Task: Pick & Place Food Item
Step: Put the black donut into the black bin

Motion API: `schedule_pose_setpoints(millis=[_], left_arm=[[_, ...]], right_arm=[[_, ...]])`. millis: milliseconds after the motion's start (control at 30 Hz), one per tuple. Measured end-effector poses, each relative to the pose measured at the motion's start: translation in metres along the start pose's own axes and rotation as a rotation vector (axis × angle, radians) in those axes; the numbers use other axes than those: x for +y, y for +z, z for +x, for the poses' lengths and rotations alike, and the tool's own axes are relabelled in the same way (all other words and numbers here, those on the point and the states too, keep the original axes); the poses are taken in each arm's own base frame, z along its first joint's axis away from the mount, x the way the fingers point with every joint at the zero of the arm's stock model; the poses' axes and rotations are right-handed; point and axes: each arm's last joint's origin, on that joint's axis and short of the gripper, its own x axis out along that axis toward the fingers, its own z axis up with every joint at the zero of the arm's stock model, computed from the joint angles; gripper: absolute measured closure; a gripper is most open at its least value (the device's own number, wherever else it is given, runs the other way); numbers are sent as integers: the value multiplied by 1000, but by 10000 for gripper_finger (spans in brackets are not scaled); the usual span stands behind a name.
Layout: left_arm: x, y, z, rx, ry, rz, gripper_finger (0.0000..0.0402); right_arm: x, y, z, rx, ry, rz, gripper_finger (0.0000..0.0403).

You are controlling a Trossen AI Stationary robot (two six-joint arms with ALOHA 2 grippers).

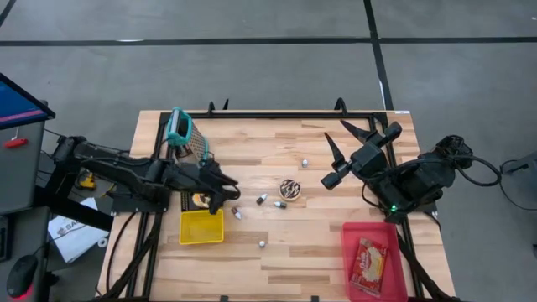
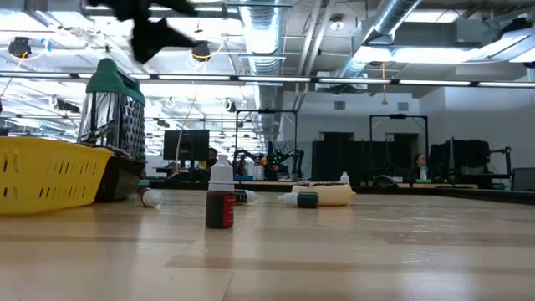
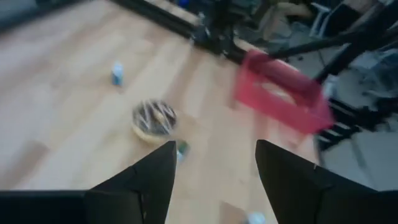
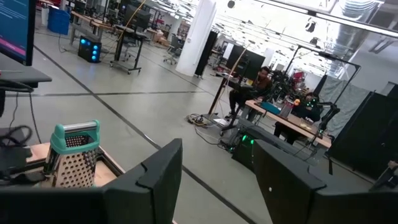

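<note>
A chocolate-striped donut (image 1: 290, 189) (image 3: 154, 118) lies on the wooden table near its middle. My left gripper (image 1: 228, 191) (image 3: 214, 146) hovers open above the far edge of a yellow basket (image 1: 201, 228), to the donut's left, with nothing between its fingers. My right gripper (image 1: 334, 128) (image 4: 217, 146) is raised high over the table's far right part, pointing level toward the far left; it is open and holds nothing. A red basket (image 1: 394, 281) at the near right holds a wrapped snack pack (image 1: 369, 262).
Several small bottles (image 1: 262, 200) lie scattered around the donut, and two stand upright (image 2: 221, 201). A metal grater with a teal handle (image 1: 185, 134) stands at the far left, behind the yellow basket (image 2: 42, 176). Bare wood lies along the near edge between the baskets.
</note>
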Motion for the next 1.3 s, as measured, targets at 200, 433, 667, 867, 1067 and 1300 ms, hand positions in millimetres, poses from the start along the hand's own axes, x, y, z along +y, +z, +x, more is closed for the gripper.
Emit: schedule_pose_setpoints(millis=[200, 433, 667, 867, 1067, 1300], left_arm=[[12, 19, 69, 154, -10, 246, 181], [5, 25, 145, 300, -110, 640, 180], [4, 9, 195, 393, -174, 763, 180], [14, -12, 226, 431, -160, 771, 183], [21, -25, 240, 453, -120, 776, 183], [30, -20, 243, 435, -83, 770, 183]], right_arm=[[-4, 1, 1, 1, -4, 1, 216], [-9, 2, 1, 2, -5, 9, 216], [-11, 2, 0, 0, 1, 14, 216], [-11, 2, 0, 0, 1, 14, 216], [-11, 2, 0, 0, 1, 14, 216], [-11, 2, 0, 0, 0, 14, 216]])
